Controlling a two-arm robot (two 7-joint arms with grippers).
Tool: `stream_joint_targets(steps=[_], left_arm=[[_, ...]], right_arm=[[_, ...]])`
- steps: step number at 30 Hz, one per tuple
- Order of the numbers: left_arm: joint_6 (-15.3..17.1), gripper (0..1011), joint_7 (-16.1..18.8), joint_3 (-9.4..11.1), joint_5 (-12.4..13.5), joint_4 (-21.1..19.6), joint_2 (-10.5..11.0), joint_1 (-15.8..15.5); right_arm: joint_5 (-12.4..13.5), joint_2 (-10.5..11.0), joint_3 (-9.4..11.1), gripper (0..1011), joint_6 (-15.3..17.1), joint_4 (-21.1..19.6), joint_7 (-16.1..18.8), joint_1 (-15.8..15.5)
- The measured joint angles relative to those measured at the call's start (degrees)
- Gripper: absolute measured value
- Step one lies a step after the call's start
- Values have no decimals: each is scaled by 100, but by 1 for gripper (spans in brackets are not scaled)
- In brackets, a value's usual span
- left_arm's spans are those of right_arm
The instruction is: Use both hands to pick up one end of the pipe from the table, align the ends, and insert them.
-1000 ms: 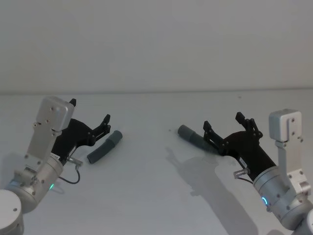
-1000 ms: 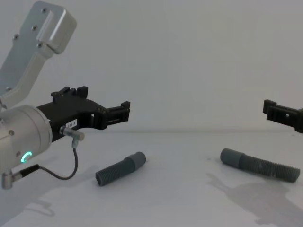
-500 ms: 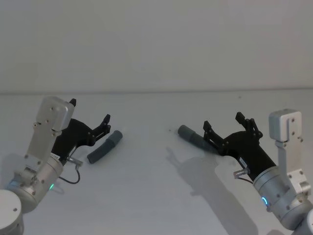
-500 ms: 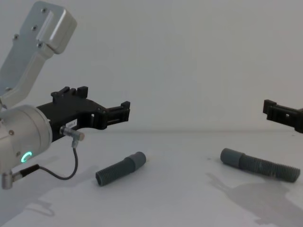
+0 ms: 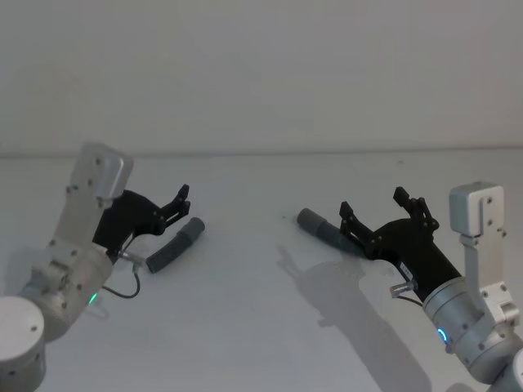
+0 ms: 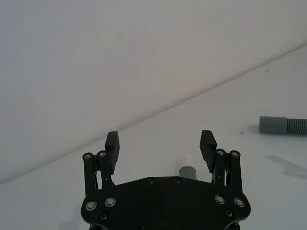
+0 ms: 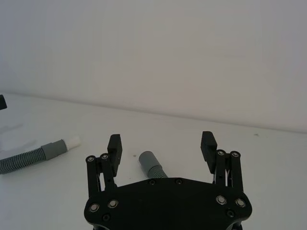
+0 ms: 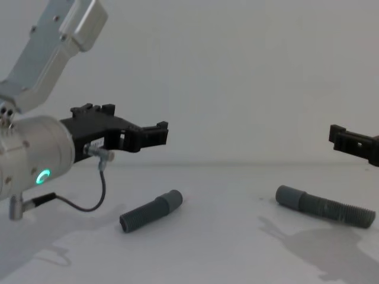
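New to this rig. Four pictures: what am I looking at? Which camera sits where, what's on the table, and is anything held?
This is a two-armed robot, and each arm ends in a black two-finger gripper. The head view looks down from above. The chest view looks across the table from lower down. Each wrist view looks out along its own arm's fingers. The left gripper hangs open near the shorter hose piece. The right gripper hangs open near the longer hose piece. Both pieces lie apart on the white table, with their smooth grey cuffs turned roughly toward each other. Nothing is held.
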Motion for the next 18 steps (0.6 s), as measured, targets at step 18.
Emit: stream_joint_targets(steps=[18], left_arm=[[1508, 1001, -1074, 106, -502, 407, -54, -1001]], right_arm=[[0, 0, 0, 1000, 0, 0, 0, 0]])
